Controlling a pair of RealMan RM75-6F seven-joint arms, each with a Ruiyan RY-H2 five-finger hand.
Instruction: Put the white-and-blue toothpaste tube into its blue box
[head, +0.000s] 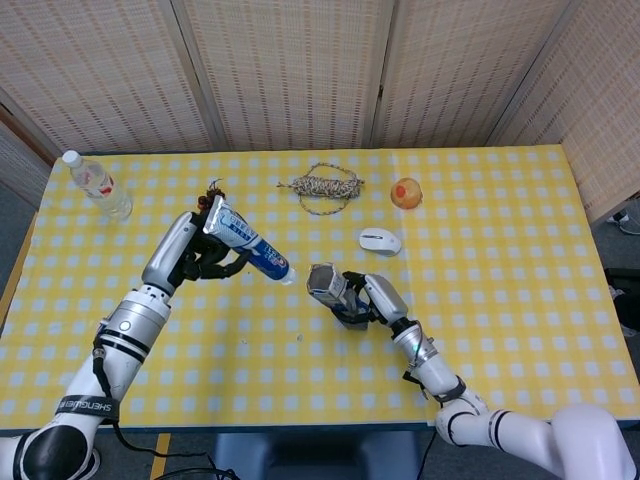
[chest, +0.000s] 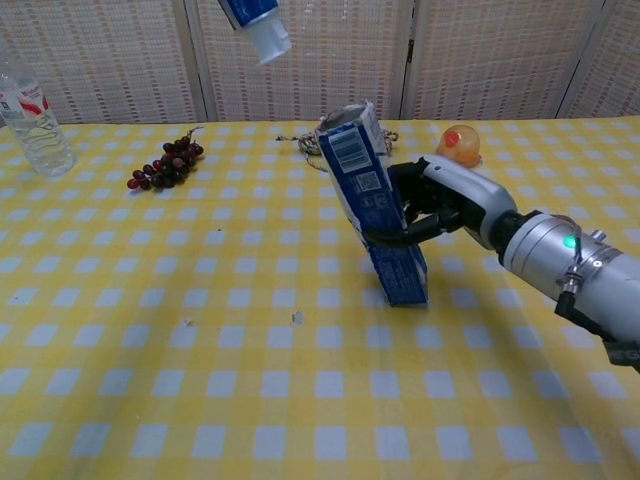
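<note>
My left hand (head: 200, 260) grips the white-and-blue toothpaste tube (head: 248, 246), cap end tilted down. My right hand (chest: 440, 200) clasps the open-topped blue cardboard box (chest: 372, 204) mid-tabletop, leaning

In the chest view the toothpaste tube (chest: 256, 22) is cut off by the top edge, so only its capped end shows, and the left hand (head: 205, 258) holding it lies wholly outside that picture. The water bottle (chest: 28, 105) at far left loses its top to the left edge, and the mouse (head: 380, 240) is hidden behind the blue box (chest: 372, 200) and the right hand (chest: 435, 200). The print on the box label is too small to read.
</note>
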